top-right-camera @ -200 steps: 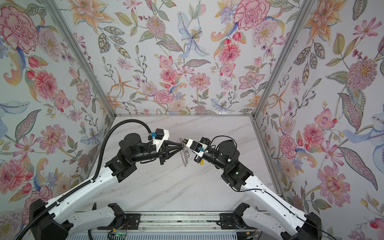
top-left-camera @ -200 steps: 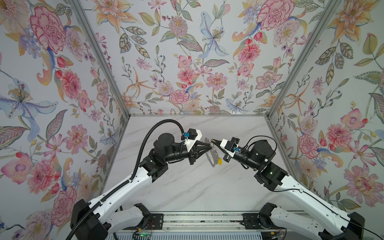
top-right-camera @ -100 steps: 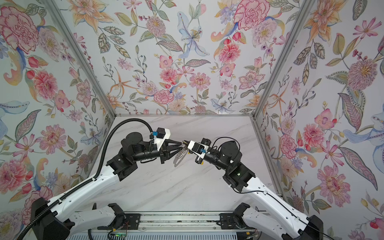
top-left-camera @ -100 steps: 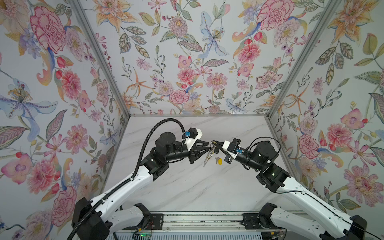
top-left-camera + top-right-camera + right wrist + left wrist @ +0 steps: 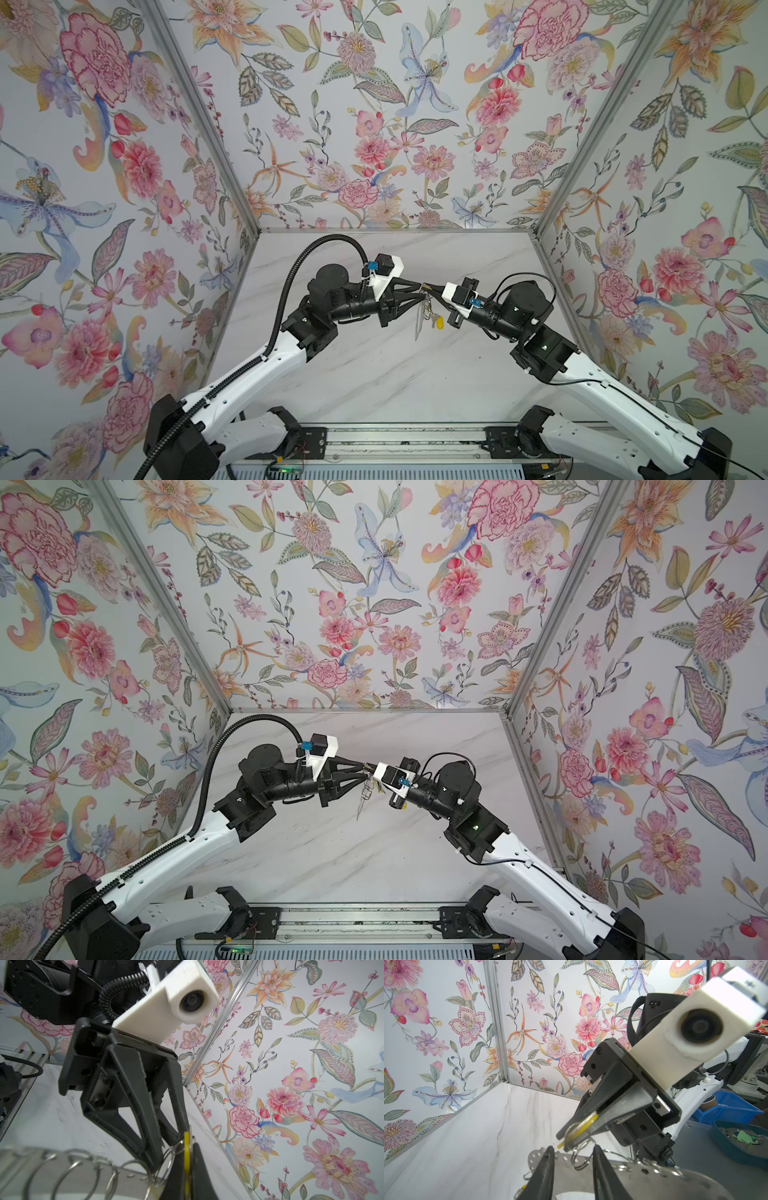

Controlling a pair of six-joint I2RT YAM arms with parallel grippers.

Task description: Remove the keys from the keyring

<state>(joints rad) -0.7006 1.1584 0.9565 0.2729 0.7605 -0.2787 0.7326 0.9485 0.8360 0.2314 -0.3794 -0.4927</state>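
Right end effector [image 5: 563, 1144] clamped on yellow-tagged key [image 5: 583, 1126], left end effector [image 5: 573, 1148] slightly parted, keyring [image 5: 654, 1180] hanging beneath

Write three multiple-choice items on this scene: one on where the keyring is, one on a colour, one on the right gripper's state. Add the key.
1. Where is the keyring relative to the marble table?
A. lying flat on it
B. hanging in the air above it, where the two arms meet
C. standing on it against the back wall

2. What colour is the tag in the right gripper?
A. red
B. blue
C. yellow

3. How does the right gripper stand?
A. shut on the tag
B. wide open and empty
C. shut on nothing

Key:
1 B: in both top views the metal strip dangles below the meeting fingertips.
2 C: the left wrist view shows a yellow strip between the jaws.
3 A: its fingers pinch the tag there.
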